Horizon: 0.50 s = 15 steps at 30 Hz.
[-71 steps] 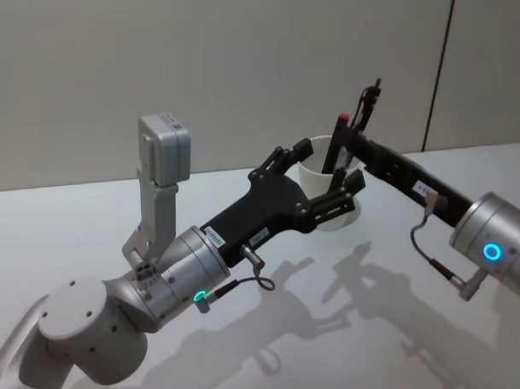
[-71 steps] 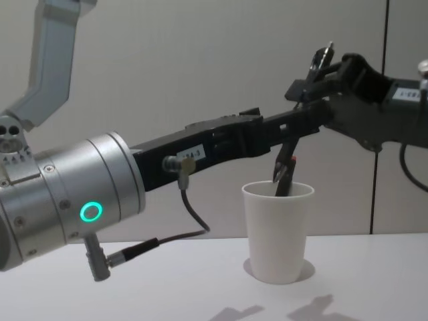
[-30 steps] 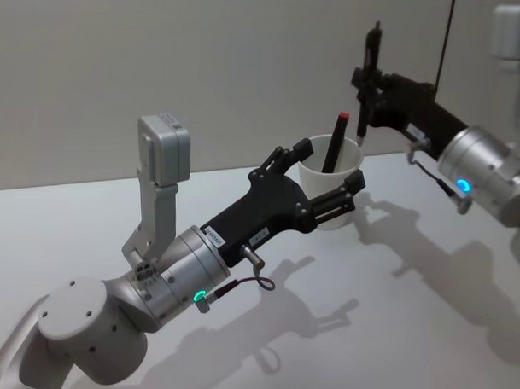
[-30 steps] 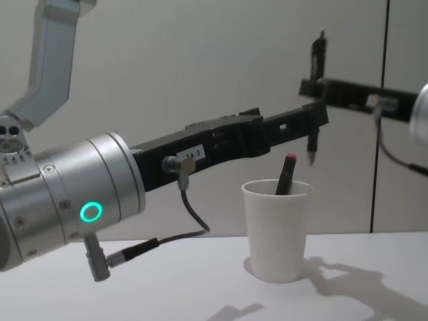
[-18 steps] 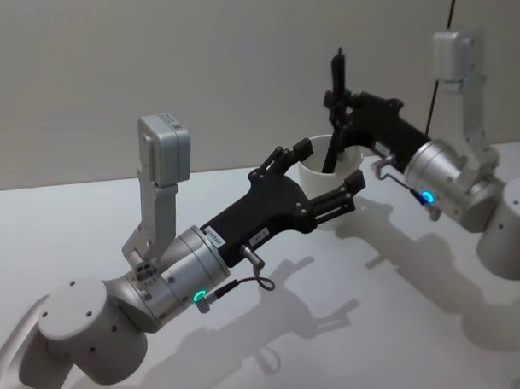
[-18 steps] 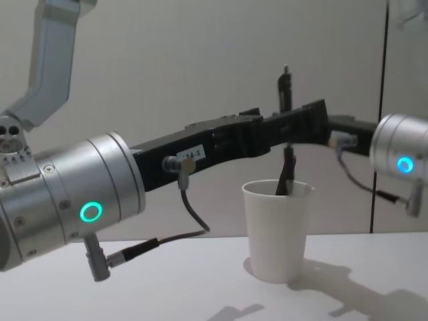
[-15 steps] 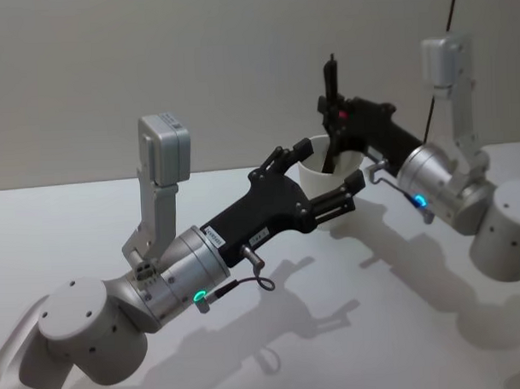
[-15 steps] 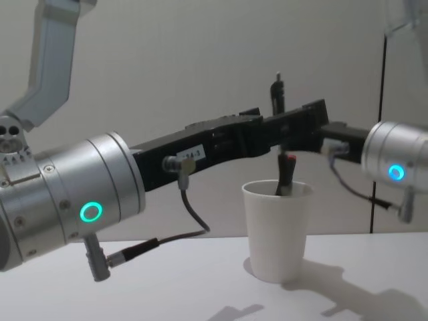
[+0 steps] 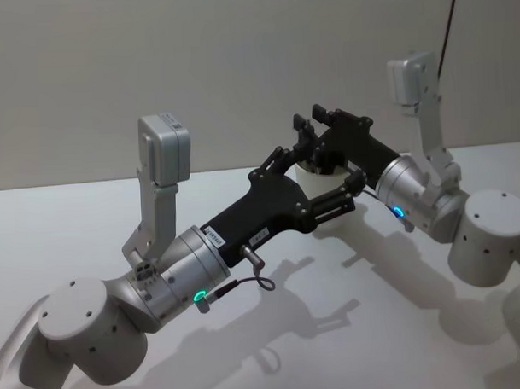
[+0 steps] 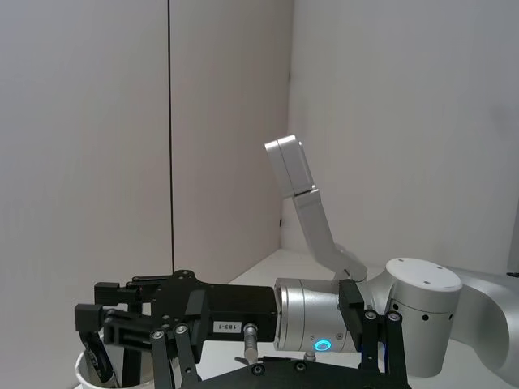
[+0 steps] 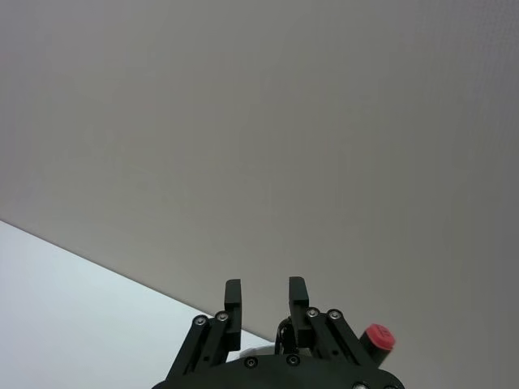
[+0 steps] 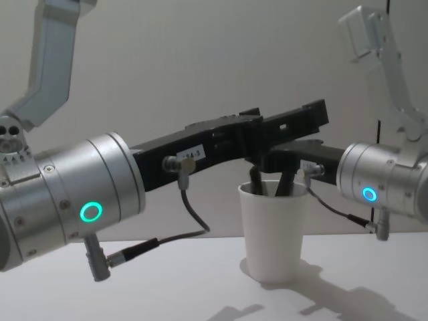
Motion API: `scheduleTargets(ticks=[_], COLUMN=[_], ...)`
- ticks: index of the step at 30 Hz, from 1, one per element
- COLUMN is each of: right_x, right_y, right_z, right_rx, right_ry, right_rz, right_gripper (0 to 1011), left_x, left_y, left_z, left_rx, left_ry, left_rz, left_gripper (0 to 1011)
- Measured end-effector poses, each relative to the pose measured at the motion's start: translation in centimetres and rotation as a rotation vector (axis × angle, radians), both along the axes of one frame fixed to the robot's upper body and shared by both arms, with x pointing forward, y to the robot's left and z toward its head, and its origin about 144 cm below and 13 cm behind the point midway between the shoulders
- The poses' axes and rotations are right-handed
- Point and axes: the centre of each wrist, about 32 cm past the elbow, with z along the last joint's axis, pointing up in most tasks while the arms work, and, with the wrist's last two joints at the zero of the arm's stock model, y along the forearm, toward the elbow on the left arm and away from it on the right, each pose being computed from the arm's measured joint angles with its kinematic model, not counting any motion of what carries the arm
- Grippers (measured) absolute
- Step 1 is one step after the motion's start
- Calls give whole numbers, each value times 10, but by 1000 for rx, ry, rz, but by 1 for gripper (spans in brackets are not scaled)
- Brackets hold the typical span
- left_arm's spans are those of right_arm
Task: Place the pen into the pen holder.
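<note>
Now, on my screens, the biggest thing is the smooth white matte table (image 9: 90, 217), with soft grey shadows of the arms on it. Over it my left arm, a thick brushed-metal cylinder with a glowing green ring, reaches forward, and its black angular left gripper (image 9: 321, 177) has the fingers spread apart higher than the rim of the plain white paper cup (image 12: 273, 231). Both fingers are in the air, not beside the cup's wall; they do not touch the wall.

My right arm, also round silver metal with a blue-green light, comes in from the right, and its black right gripper (image 9: 312, 122) is directly above the mouth of the cup. In the right wrist view the two short square fingers (image 11: 233, 304) stand parallel with a clear gap between them and nothing is held there.

The cup is tapered, with a thin rolled rim, and stands upright on the table. Inside it dark slim pens (image 12: 256, 180) lean against the rim; in the chest view two black shafts stick out above the rim. Beside the right gripper, in the right wrist view, I see a small round red cap (image 11: 378, 336) of one pen.
</note>
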Motion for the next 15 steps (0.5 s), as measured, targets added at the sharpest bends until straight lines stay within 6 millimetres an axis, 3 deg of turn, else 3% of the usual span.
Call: scheduleTargets(ticks=[2,15], right_x=[0,2], right_y=[1,5], right_z=[-1,-5], right_rx=[-4,-13], right_ry=[0,-1], right_rz=[3,10], right_gripper=[399,776], left_x=[0,0], left_y=[0,0], left_z=[0,0], left_rx=[0,0], left_ry=[0,0], left_rz=[0,0], left_gripper=[1001,1001])
